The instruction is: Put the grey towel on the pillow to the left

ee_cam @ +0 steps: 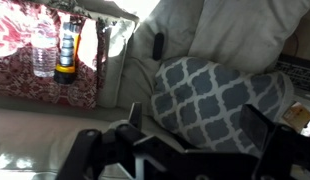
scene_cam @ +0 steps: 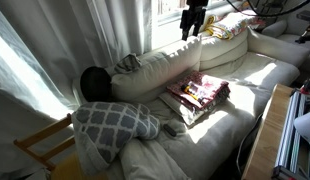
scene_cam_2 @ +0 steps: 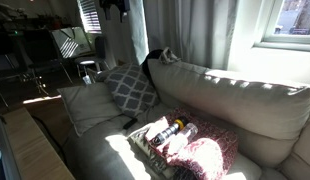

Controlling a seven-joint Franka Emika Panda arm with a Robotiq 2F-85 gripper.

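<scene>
The tool (ee_cam: pixel 195 140) hangs with jaws spread, gripping nothing, over the lattice pillow (ee_cam: pixel 215 95). Beyond the pillow, a dark remote (ee_cam: pixel 158 45) lies on the sofa (ee_cam: pixel 45 130), and a bottle and a flashlight (ee_cam: pixel 43 50) rest on red fabric (ee_cam: pixel 20 75). Farthest off, the grey towel (scene_cam: pixel 127 65) sits crumpled atop the sofa's backrest, beside a black round thing (scene_cam: pixel 93 82).
</scene>
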